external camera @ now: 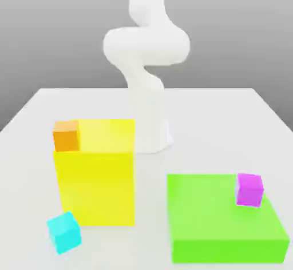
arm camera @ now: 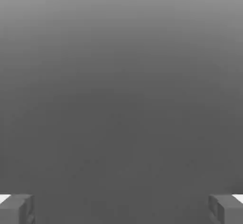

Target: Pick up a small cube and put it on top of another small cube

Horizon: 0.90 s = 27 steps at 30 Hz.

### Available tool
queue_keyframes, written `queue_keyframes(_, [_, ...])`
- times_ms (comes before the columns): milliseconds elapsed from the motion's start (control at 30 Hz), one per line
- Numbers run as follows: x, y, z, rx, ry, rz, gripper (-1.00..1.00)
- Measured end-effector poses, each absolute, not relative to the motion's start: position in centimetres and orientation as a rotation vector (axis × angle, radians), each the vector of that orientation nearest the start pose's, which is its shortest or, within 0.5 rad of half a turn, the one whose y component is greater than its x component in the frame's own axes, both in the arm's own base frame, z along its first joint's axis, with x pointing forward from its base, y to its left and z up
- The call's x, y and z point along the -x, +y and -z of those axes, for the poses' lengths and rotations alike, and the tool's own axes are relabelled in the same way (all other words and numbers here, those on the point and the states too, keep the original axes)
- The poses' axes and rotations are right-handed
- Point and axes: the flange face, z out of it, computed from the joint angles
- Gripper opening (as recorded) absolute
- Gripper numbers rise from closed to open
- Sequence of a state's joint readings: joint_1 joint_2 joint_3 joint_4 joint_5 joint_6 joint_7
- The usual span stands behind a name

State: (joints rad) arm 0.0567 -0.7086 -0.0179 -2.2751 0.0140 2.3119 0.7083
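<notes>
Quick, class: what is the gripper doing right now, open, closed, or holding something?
Gripper: open, fingers wide apart, holding nothing.

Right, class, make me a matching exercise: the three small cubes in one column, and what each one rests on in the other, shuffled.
Things:
1. orange cube
2. magenta cube
3. cyan cube

Places:
A. on the white table
B. on the tall yellow block, at a front corner
C. on the low green block

Pairs: 1-B, 2-C, 3-A
</notes>
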Motion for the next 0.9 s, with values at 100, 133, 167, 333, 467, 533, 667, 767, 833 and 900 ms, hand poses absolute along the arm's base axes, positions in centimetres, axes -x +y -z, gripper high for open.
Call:
queue_keyframes(100, [-41.5,3.2,-66.5,2.639,0.704,0.881,0.00])
queue_keyframes(133, [-42.7,3.9,-65.5,2.670,0.642,0.854,0.00])
queue_keyframes(167, [-43.8,4.7,-64.5,2.699,0.580,0.827,0.00])
queue_keyframes(333, [-48.6,9.1,-58.9,2.819,0.259,0.696,0.00])
queue_keyframes(467, [-51.6,13.2,-53.7,2.885,-0.011,0.590,0.00])
queue_keyframes(533, [-52.8,15.4,-50.9,2.907,-0.151,0.537,0.00])
queue_keyframes(667, [-54.1,20.6,-45.0,2.925,-0.454,0.429,0.00])
queue_keyframes(767, [-54.9,23.5,-40.3,2.925,-0.660,0.350,0.00])
queue_keyframes(833, [-55.1,25.3,-37.0,2.916,-0.797,0.296,0.00])
queue_keyframes(900, [-55.0,27.3,-33.7,2.898,-0.941,0.241,0.00])
